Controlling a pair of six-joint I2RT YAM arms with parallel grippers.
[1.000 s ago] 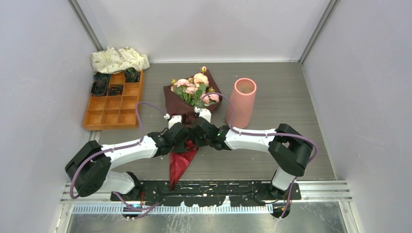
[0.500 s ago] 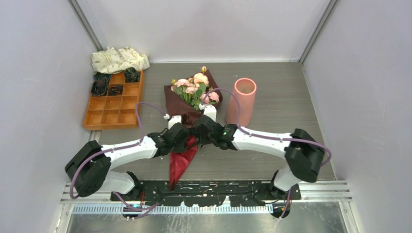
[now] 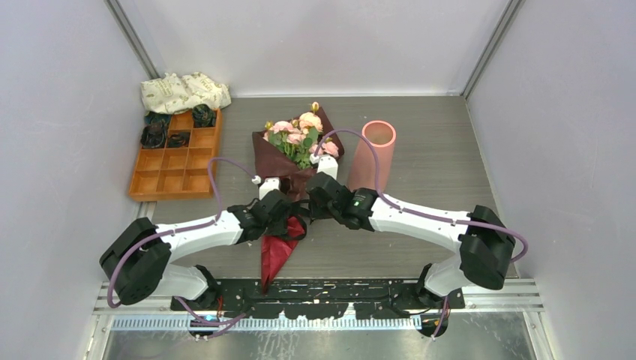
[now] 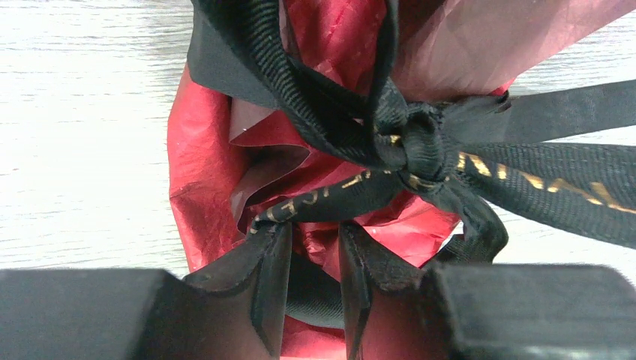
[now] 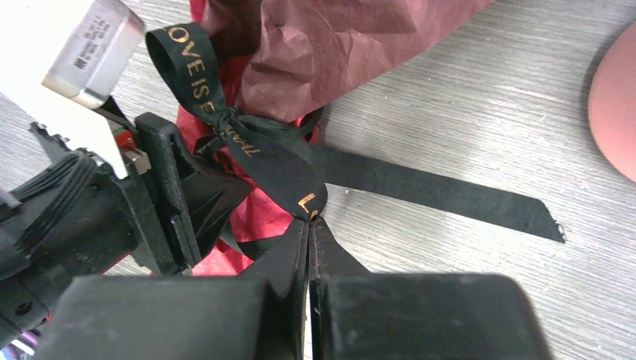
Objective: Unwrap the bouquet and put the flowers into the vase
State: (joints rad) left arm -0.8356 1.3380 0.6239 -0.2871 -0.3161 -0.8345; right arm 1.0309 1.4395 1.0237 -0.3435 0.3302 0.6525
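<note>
The bouquet [image 3: 295, 150] lies mid-table, pink and peach flowers [image 3: 298, 135] pointing away, wrapped in dark maroon paper [image 5: 337, 45] over red paper [image 4: 202, 180]. A black ribbon [image 4: 420, 139] with gold lettering is knotted round its neck. My left gripper [image 4: 315, 247] is closed on the red paper stem just below the knot. My right gripper [image 5: 310, 225] is shut on one ribbon tail [image 5: 281, 165], and the other tail [image 5: 435, 191] lies flat on the table. The salmon-pink vase [image 3: 373, 154] stands upright to the right of the bouquet.
An orange compartment tray [image 3: 176, 161] with dark items in its far cells sits at the left. A cream patterned cloth bundle [image 3: 184, 91] lies behind it. Grey walls close in the table on three sides.
My right gripper has shut on the ribbon tail and drawn it up, with its elbow swinging out right. The left arm has stayed put on the bouquet.
</note>
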